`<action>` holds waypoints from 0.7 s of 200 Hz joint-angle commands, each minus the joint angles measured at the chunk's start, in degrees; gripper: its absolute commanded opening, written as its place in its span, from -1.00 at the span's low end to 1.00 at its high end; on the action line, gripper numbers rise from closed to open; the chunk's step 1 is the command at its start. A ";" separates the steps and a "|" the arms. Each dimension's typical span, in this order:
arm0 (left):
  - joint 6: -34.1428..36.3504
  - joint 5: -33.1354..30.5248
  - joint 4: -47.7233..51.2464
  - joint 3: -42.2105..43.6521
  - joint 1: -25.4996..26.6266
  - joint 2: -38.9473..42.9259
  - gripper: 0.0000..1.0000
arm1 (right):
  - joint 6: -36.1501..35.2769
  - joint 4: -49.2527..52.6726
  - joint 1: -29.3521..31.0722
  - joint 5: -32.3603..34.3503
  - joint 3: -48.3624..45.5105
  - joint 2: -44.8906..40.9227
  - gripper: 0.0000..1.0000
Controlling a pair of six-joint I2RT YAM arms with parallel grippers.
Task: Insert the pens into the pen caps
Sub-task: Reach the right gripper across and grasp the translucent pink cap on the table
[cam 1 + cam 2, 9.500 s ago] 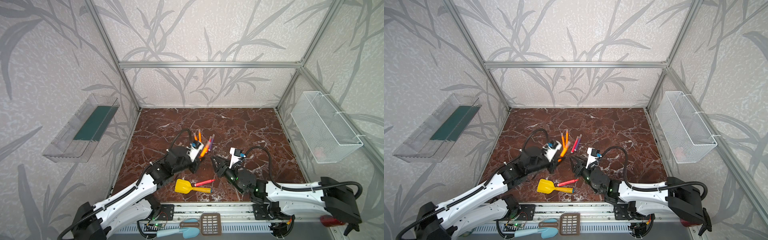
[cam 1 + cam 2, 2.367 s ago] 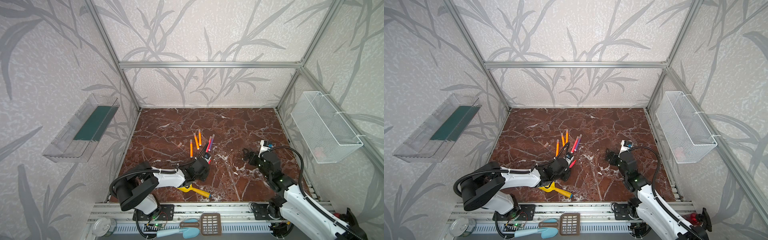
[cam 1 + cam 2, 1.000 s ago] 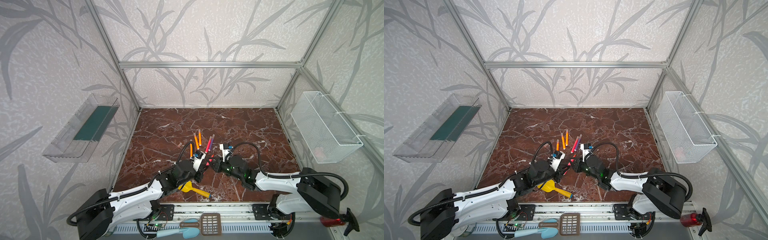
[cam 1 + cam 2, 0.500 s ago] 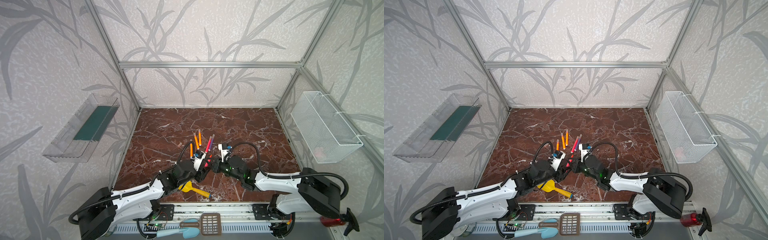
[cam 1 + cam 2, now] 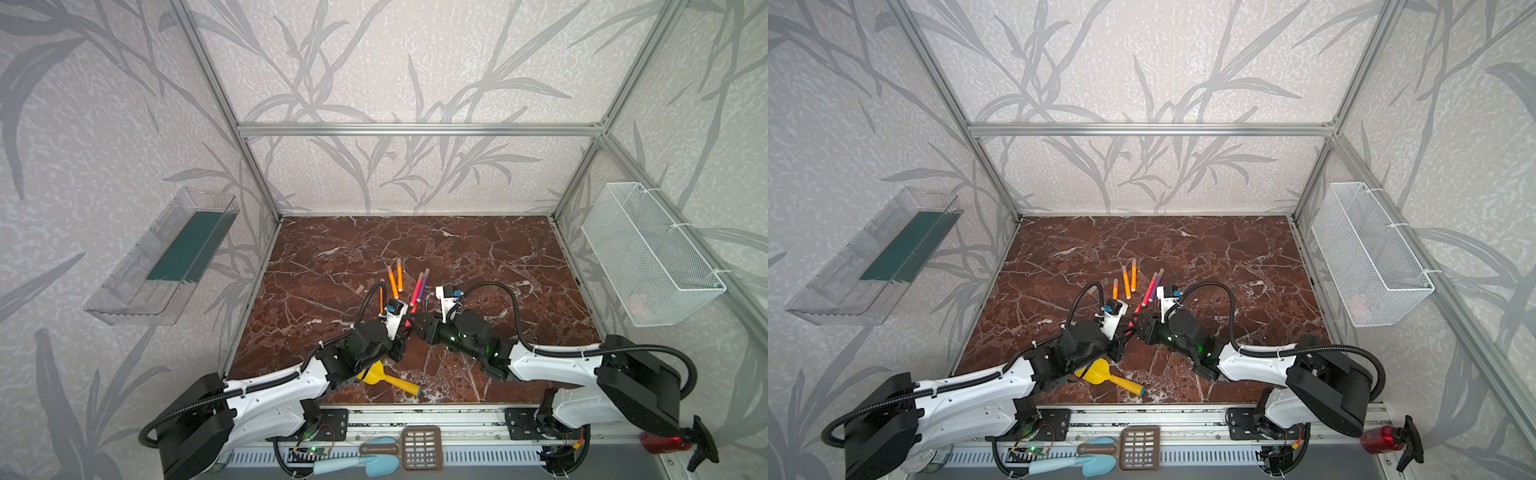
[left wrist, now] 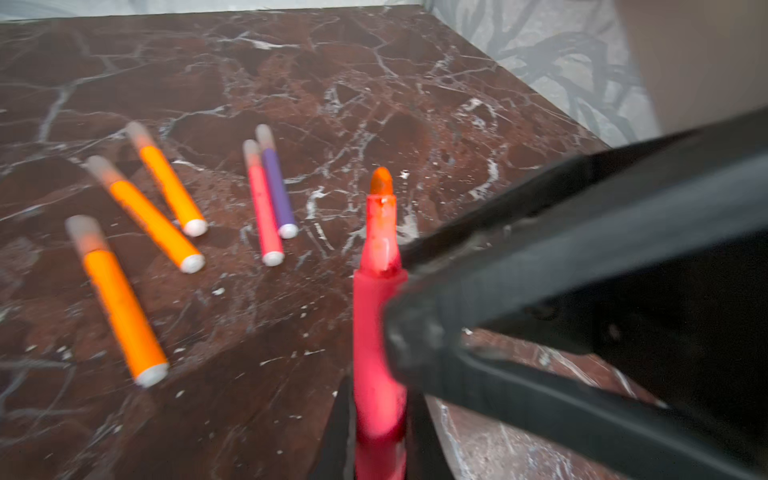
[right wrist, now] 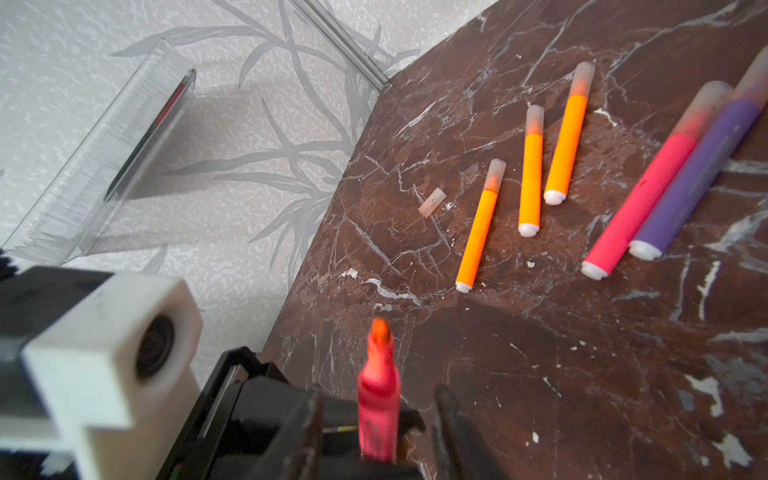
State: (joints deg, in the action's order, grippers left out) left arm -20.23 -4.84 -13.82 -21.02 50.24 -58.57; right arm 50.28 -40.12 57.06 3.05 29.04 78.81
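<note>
Clamping the pen (image 6: 379, 316) tip-up over the surface's (image 5: 478, 270) front middle in the shut left pincer (image 6: 379, 440), baring its nib for the cap (image 7: 432, 201) lying leftward, holding the right pincer (image 7: 378, 407) half open around it, empty.

Pink pen (image 6: 379, 332) uncapped; five pens (image 6: 124, 307) capped

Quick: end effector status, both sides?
Left end effector: closed on the uncapped red pen.
Right end effector: open, jaws either side of that pen, not gripping.
</note>
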 commanded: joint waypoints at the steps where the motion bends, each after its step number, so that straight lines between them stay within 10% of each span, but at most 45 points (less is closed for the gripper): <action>1: -6.13 -6.04 8.29 -0.79 -7.35 5.02 -1.00 | -2.99 4.99 0.26 3.44 3.38 -0.41 0.08; 41: -12.95 -8.82 22.25 -0.95 -25.82 19.56 -1.00 | -6.29 13.55 0.33 7.78 11.60 4.97 0.14; 87: -16.02 2.40 25.81 -1.02 -45.85 24.28 -1.00 | -10.05 34.17 0.55 10.51 36.33 23.56 0.19; 140: -14.71 5.19 23.76 -1.22 -48.24 23.36 -1.00 | -10.49 54.43 3.78 18.34 68.51 47.27 0.36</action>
State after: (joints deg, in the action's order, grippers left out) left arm -34.54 -1.34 9.41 -21.08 2.48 -35.44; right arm 40.53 0.78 58.57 16.32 87.05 119.11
